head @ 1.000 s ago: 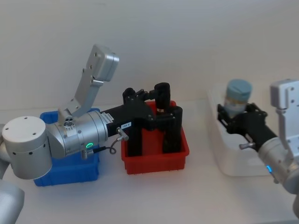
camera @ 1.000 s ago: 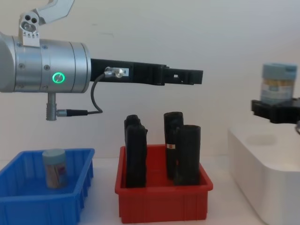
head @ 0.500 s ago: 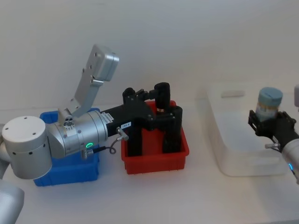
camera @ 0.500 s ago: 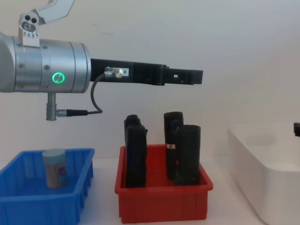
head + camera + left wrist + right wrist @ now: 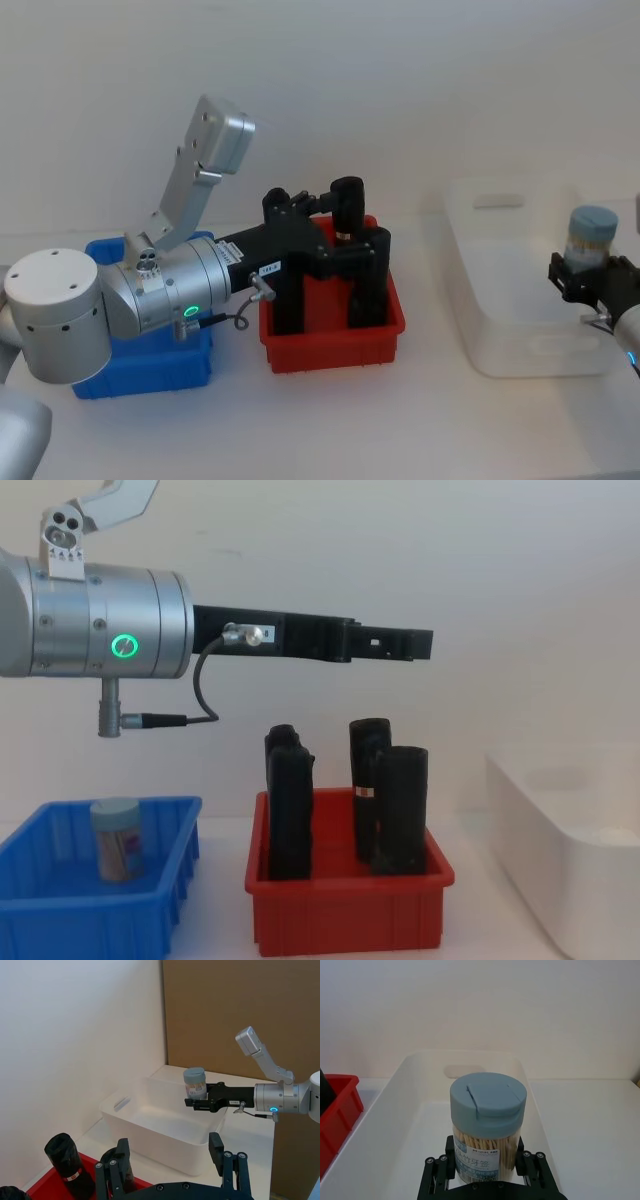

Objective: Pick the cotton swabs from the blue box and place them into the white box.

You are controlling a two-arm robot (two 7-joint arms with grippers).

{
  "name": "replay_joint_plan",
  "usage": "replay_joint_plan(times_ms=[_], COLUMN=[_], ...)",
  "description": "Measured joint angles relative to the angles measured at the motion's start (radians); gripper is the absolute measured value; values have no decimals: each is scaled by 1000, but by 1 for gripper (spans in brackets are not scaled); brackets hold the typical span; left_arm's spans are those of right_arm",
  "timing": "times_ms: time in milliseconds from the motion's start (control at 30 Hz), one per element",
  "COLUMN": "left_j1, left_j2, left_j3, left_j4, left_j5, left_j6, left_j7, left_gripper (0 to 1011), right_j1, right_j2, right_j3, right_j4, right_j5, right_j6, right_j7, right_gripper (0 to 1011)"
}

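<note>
One jar of cotton swabs (image 5: pixel 593 234) with a pale blue lid stands upright in my right gripper (image 5: pixel 592 272), which is shut on it over the right side of the white box (image 5: pixel 500 330). The right wrist view shows the jar (image 5: pixel 487 1125) clamped between the black fingers (image 5: pixel 436 1172), with the white box (image 5: pixel 407 1115) below and ahead. Another jar (image 5: pixel 117 838) stands in the blue box (image 5: pixel 100 920) at the left. My left gripper (image 5: pixel 415 645) is open and hovers high above the red bin, holding nothing; its spread fingers (image 5: pixel 114 1170) show in the left wrist view.
A red bin (image 5: pixel 335 345) with tall black cylinders (image 5: pixel 400 805) sits between the blue box and the white box. My left arm's silver body (image 5: pixel 120 295) hangs over the blue box. A pale wall stands behind the table.
My right gripper has carried the jar rightward and somewhat lower over the white box, leaving the chest view. The left arm has not moved.
</note>
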State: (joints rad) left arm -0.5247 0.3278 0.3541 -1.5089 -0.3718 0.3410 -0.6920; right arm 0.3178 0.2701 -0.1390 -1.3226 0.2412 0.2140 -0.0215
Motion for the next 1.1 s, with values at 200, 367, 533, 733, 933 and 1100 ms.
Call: replay_joint_plan(times_ms=[200, 367, 533, 733, 933, 1100], left_j1=[0, 0, 0, 0, 0, 0], left_j2=[0, 0, 0, 0, 0, 0], left_j3=[0, 0, 0, 0, 0, 0], left_j4=[0, 0, 0, 0, 0, 0], left_j5=[0, 0, 0, 0, 0, 0], left_j6=[0, 0, 0, 0, 0, 0], left_j7=[0, 0, 0, 0, 0, 0], left_gripper=[1003, 1003, 1003, 1003, 1003, 1003], right_j1=[13, 19, 20, 17, 9, 6], right_j2=[-2, -3, -3, -3, -1, 0], right_j3=[3, 6, 8, 11, 15, 17], right_j4=[29, 43, 49, 48, 38, 33], right_j5=[0, -2, -3, -4, -4, -4], right_j6=[1, -7, -20, -45, -61, -69], right_j7=[7, 12, 14, 13, 11, 10], right_gripper=[748, 873, 1002, 1002, 1001, 1001])
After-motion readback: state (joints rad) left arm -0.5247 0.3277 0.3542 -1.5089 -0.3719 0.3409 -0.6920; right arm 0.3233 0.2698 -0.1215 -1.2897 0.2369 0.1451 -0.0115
